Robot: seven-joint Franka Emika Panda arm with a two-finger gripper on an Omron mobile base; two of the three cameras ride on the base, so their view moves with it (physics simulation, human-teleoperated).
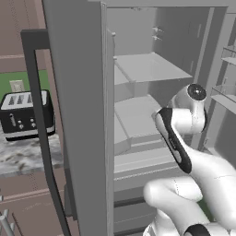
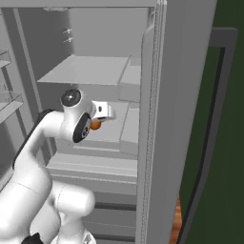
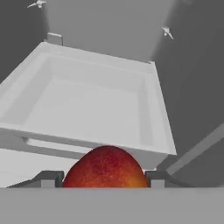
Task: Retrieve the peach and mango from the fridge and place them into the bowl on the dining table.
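The grey fridge [image 1: 78, 115] stands open, and my arm reaches in between its doors to the middle shelves. My gripper [image 3: 104, 179] is shut on a round red-orange fruit [image 3: 105, 168] that looks like the peach; a dark fingertip presses each side. From the right base view the same fruit [image 2: 96, 126] shows as an orange spot under the white hand, over a shelf. A pale, empty fridge bin [image 3: 87, 109] lies ahead of the hand. The mango, the bowl and the dining table are out of view.
The open fridge doors [image 2: 162, 119] flank the arm on both sides, each with a long dark handle [image 1: 39, 129]. Door racks [image 1: 226, 92] stick out at the right. A black toaster [image 1: 25, 113] sits on a marbled counter [image 1: 27, 154] at the left.
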